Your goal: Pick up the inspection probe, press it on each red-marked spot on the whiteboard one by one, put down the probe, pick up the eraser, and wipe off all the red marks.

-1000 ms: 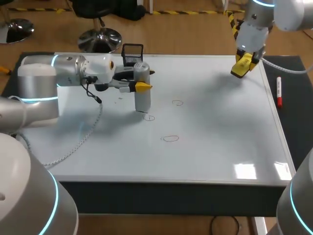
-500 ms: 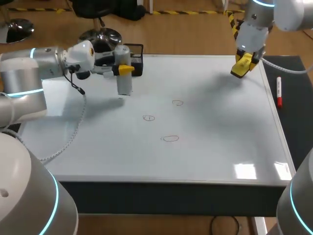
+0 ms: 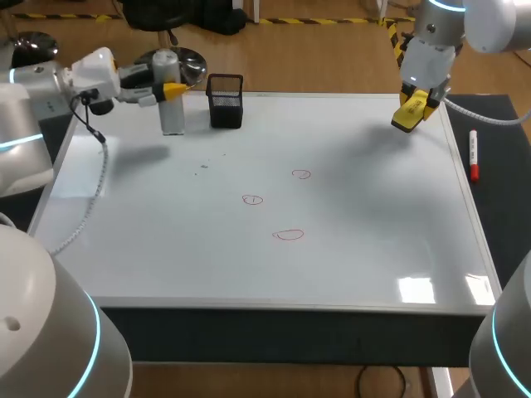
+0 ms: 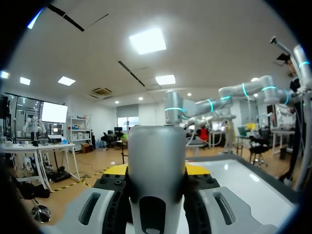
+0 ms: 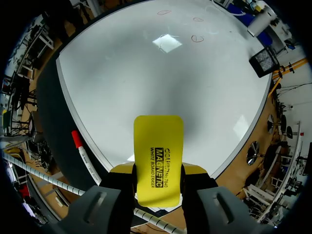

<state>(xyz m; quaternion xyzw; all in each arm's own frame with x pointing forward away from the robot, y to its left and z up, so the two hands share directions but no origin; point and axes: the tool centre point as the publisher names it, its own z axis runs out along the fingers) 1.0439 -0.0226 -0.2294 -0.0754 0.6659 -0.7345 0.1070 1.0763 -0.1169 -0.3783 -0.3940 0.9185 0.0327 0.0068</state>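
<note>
Here the left end effector [image 3: 172, 88] is clamped on the upright grey cylindrical inspection probe [image 4: 157, 165] at the whiteboard's [image 3: 373, 249] far-left corner, just beside the black mesh cup [image 3: 225, 101]. The right end effector [image 5: 157, 171] grips the flat yellow eraser [image 5: 158, 146] over the far-right corner. The red circled marks [image 3: 288, 235] lie mid-board, well apart from both.

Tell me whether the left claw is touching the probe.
Touching. The left wrist view shows the grey probe standing between the left claw's two fingers, pressed from both sides.
</note>
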